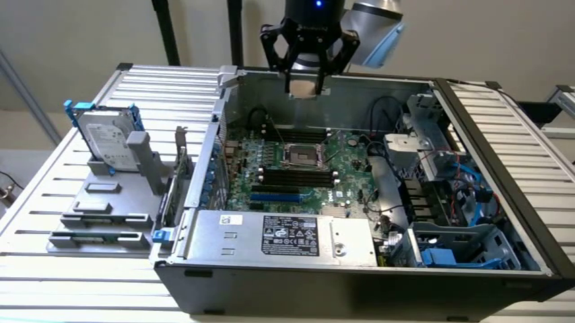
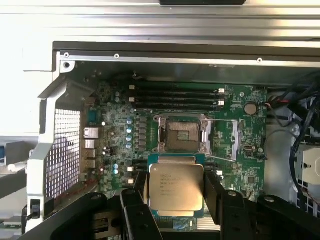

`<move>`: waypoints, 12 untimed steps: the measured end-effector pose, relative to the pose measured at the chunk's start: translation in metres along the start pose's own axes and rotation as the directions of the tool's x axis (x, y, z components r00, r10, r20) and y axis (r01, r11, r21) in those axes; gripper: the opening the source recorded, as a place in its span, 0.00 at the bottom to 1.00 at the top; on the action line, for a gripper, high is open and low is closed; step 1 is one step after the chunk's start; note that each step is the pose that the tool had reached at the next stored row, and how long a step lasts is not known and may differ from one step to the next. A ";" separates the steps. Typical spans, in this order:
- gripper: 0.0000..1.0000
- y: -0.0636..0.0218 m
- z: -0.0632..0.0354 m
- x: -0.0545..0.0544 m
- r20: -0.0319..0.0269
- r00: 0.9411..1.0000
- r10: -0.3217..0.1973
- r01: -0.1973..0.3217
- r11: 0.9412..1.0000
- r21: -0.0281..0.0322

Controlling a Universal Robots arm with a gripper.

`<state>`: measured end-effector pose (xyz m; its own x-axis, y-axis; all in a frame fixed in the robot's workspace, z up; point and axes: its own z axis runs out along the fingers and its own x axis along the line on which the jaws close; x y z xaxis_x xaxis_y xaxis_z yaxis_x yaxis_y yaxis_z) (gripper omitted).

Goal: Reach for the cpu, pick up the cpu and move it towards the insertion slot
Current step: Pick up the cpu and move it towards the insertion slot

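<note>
We see a pale wall behind the rig, with black vertical poles (image 1: 165, 30) at 11 o'clock of the exterior frame. The work surface is a slatted metal table (image 1: 85, 269) in light grey, running under everything.

On it sits the open computer case (image 1: 359, 269), black outer shell, lid off, interior facing up. At 6 o'clock inside the case we see the power supply (image 1: 283, 235) with its label. The green motherboard (image 1: 346, 171) fills the middle. At 3 o'clock we see the drive bays with blue cables (image 1: 467, 195).

At 9 o'clock of the case, on the table, stands a grey fixture (image 1: 117, 202) carrying the hard drive (image 1: 106, 138) upright in blue brackets.

The arm comes in from 12 o'clock. The gripper (image 1: 306, 87) hangs above the back wall of the case, well above the board.

In the wrist view the gripper (image 2: 176, 192) is clamped on the cpu (image 2: 176, 187), black fingers (image 2: 212, 192) pressing its two opposite edges, silvery top facing the camera. The cpu (image 1: 303, 87) shows tan in the exterior view.

The insertion slot (image 2: 182, 136) sits on the board, silver frame, dark centre, beside the black memory slots (image 2: 175, 95). In the exterior view the insertion slot (image 1: 298, 155) lies at 6 o'clock from the gripper, well apart from the chip.
</note>
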<state>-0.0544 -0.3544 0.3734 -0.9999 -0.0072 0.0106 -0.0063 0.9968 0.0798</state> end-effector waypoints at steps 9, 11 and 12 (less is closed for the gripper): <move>0.55 0.0059 0.0014 -0.002 0.000 1.000 0.001 -0.001 1.000 0.001; 0.55 0.0060 0.0015 -0.002 0.000 1.000 0.001 -0.001 1.000 0.001; 0.55 0.0060 0.0015 -0.002 0.000 1.000 0.001 -0.001 1.000 0.001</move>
<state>-0.0522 -0.3483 0.3724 -0.9999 -0.0063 0.0102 -0.0055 0.9969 0.0788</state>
